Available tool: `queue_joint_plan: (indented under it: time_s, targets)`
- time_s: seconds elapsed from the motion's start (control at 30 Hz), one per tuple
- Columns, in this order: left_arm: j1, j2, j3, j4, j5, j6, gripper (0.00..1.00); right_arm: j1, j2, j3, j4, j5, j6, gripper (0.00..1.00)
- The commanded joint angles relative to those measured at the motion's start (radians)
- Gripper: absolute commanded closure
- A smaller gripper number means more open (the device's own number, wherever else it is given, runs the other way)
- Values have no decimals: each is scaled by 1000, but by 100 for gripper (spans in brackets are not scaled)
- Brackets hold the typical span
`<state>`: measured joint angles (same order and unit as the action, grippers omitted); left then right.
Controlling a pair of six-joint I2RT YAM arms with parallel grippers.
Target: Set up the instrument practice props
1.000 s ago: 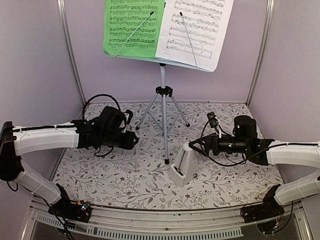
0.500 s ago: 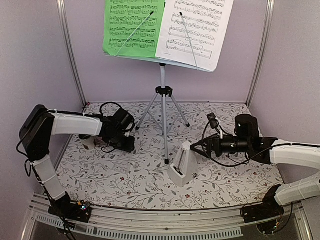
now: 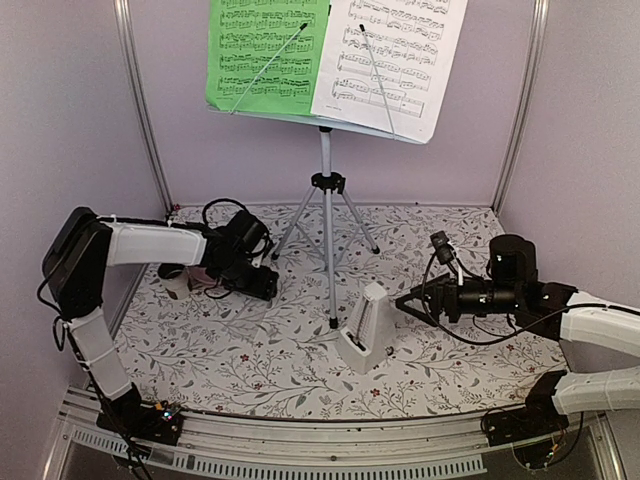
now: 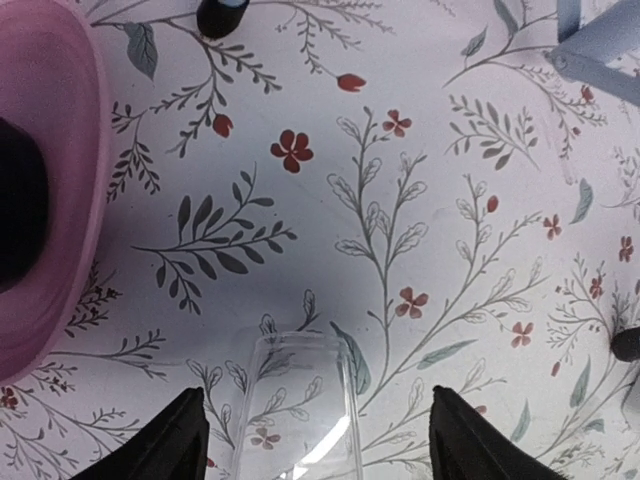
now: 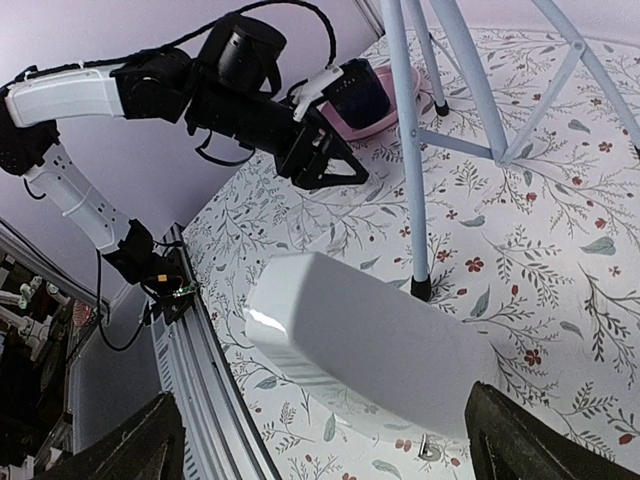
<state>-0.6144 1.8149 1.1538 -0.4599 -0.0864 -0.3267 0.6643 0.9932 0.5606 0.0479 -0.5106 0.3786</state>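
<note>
Placing of metronome point(image 3: 362, 330) is being judged as finished, beside the foot of the music stand point(image 3: 326, 180) | right gripper point(image 3: 402, 302) is being held wide, empty, just beside it | left gripper point(image 3: 266, 288) wide, empty, near pink plate point(image 4: 60, 200) | next: arms being drawn clear without knocking anything.

Right end effector point(image 3: 402, 301) backed off the metronome point(image 3: 363, 330) (left end effector point(image 3: 268, 290) moved down).

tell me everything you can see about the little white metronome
The metronome is a small white pyramid that looks like smooth plastic, wide at the base and narrowing to a blunt top. It stands upright on the flowered tablecloth, close beside the foot of the music stand's front leg, on that foot's right. The right tool is open near its upper part and not gripping it. Small dark details low on its front are too small to make out.
</note>
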Motion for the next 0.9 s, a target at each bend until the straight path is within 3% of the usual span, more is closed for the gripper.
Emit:
queue_joint_plan:
  time_s: [0.0,0.13,0.3,0.43,0.63,0.73,0.87]
  targets:
    - [1,-109,-31,46,36,3,21,-5,-30,-96,-46,-22,38,1]
    - [-80,-246,-161,225,80,84,27,5,-17,-159,-46,-12,65,7]
    - [-156,-320,-357,528,246,124,51,12,21,-203,12,-1,99,23]
    - [-214,-307,-443,693,301,150,64,15,95,-206,83,13,109,30]
    - [-310,-239,-489,865,335,192,77,18,250,-201,210,25,125,50]
    - [-353,-192,-496,934,330,202,81,15,297,-189,237,55,139,61]
    - [-401,-109,-485,1006,346,214,85,14,357,-154,260,86,145,66]
